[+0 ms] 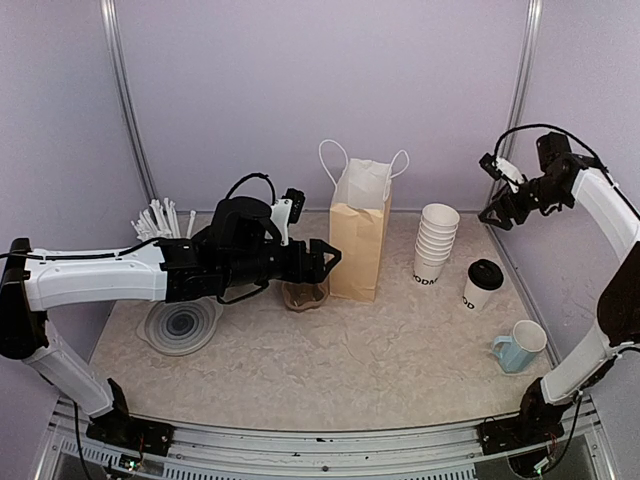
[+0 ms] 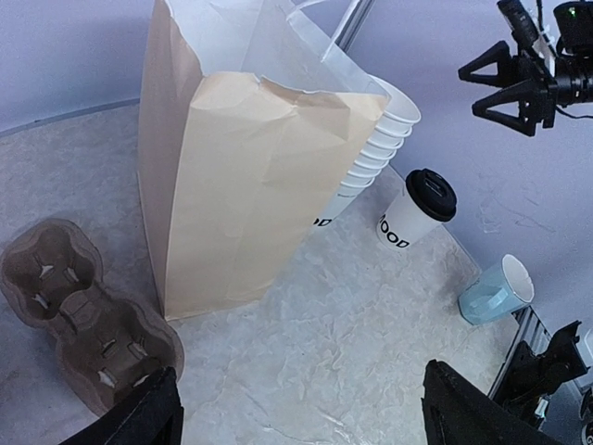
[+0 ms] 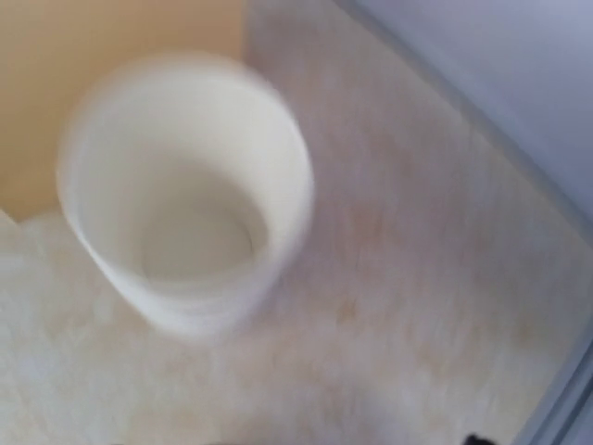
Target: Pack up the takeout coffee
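Marbled bench (image 1: pixel 380 340): takeout coffee (image 1: pixel 483 285) upright between lidless stack (image 1: pixel 435 245) and mug (image 1: pixel 520 345). Left tool (image 1: pixel 333 258) by bag (image 1: pixel 358 250), right tool (image 1: pixel 497 215) raised; both released, empty. Risk: descent clips stack; hard squeeze pops lid.

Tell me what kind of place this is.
Probably a robot test booth staged as a café counter: bare lilac walls, tall brown paper bag, stack of lidless white paper cups, black-lidded white paper cup.

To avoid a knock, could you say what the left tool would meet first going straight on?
Probably the upright paper bag, directly ahead of the left tool; the cardboard cup carrier lies below its line.
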Available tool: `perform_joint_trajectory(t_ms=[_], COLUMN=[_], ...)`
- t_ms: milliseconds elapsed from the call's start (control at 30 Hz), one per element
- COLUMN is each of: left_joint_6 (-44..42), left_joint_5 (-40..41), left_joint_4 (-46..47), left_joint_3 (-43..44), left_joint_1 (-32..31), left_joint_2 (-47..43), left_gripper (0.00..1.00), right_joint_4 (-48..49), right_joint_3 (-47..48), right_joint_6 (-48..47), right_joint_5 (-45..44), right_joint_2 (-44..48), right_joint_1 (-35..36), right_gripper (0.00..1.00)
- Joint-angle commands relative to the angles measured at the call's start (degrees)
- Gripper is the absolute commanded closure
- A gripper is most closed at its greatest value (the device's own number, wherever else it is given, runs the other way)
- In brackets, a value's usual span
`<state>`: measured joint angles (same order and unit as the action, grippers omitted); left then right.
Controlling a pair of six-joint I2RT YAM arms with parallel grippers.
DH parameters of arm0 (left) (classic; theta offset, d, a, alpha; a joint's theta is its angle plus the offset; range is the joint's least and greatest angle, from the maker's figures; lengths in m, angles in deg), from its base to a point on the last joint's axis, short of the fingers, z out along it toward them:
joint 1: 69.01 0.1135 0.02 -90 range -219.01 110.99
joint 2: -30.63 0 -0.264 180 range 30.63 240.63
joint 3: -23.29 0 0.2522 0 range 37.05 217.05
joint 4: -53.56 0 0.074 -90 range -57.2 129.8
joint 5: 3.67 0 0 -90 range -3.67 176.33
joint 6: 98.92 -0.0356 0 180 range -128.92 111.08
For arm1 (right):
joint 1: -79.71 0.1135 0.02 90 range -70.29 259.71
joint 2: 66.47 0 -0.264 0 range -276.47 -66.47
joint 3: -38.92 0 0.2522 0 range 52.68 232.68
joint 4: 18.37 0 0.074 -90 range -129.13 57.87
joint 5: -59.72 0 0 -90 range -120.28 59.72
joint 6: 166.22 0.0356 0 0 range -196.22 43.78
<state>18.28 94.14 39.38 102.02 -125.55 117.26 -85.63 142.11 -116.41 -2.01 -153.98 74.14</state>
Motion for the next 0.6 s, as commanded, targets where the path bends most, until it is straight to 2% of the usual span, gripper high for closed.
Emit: perform_joint_trajectory(t_ms=[0, 233, 467, 567], left_joint_6=[0.02, 0.85, 1.45, 1.45], left_joint_5=[-0.62, -0.54, -0.3, -0.23], left_joint_4=[0.6, -1.24, -1.32, -1.27], left_joint_3=[0.18, -0.26, -1.28, -1.51], left_joint_1=[0.41, 0.47, 0.55, 0.63], left_joint_2=[-0.92, -1.43, -2.03, -2.23], left_gripper=[0.13, 0.14, 0.14, 0.14], right_joint_4=[-3.07, -5.14, -5.08, -5.7], right_joint_3=[5.92, 13.31, 15.15, 15.33], right_joint_6=[-0.96, 0.59, 2.89, 3.36], right_joint_5=[1.74, -1.76, -5.69, -6.18], right_joint_2=[-2.28, -11.04, -15.13, -16.0], right_joint_1=[6.79, 16.65, 18.04, 18.04], right_gripper=[0.28, 0.43, 0.51, 0.58])
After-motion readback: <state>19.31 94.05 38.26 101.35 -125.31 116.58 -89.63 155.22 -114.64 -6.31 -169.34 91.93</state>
